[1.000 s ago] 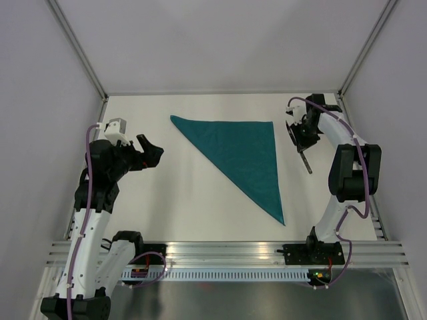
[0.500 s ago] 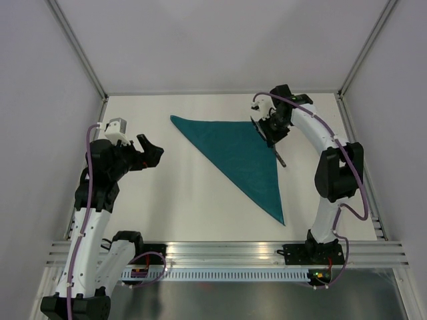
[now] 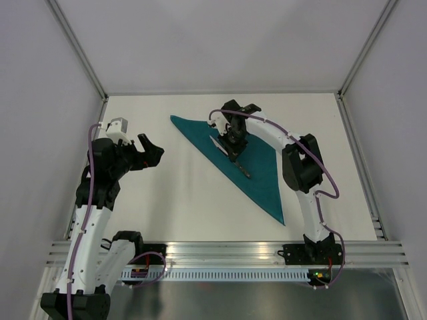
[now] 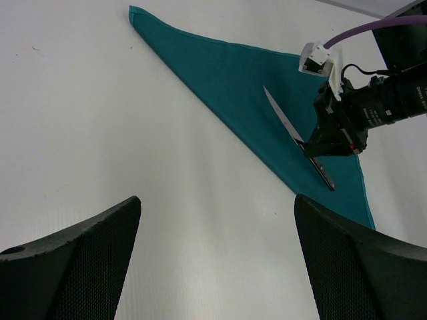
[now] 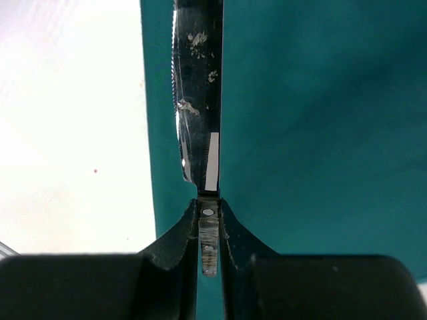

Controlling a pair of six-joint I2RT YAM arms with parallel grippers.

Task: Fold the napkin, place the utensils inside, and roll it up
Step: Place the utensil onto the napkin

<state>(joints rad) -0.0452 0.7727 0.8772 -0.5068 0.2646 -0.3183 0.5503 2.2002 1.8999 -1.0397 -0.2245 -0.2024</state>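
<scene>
The napkin [image 3: 261, 163] is seen folded into a teal triangle, lying flat on the white worktop [image 3: 167, 193] toward its far middle. One corner is pointed to the far left, one to the far right, and the third toward the near edge.

The knife [image 3: 242, 169] is gripped by the right tool [image 3: 233, 148], whose fingers [image 5: 175, 241] are closed on it about where the blade meets the dark handle. In the top view the right arm is stretched to the left over the cloth, and the knife is held above the napkin's left part, lined up roughly with the long slanted edge.

In the left wrist view the blade [image 4: 281, 119] is pointed toward the far left corner, and the handle end lies near the slanted edge. Whether the knife touches the cloth cannot be told.

In the right wrist view the blade [image 5: 198, 100] is shown flat side on, flecked with pale marks, over the teal cloth [image 5: 320, 133] just inside its border. Bare worktop [image 5: 67, 133] is seen to the left. A small white rectangle is seen low on the blade. No lettering can be read on it.

The left tool [image 3: 152, 150] is held with its fingers [image 4: 73, 267] spread wide and nothing between them. It is kept above bare worktop to the left of the napkin, well apart from it. No readable brand or label is made out on the arms.
</scene>
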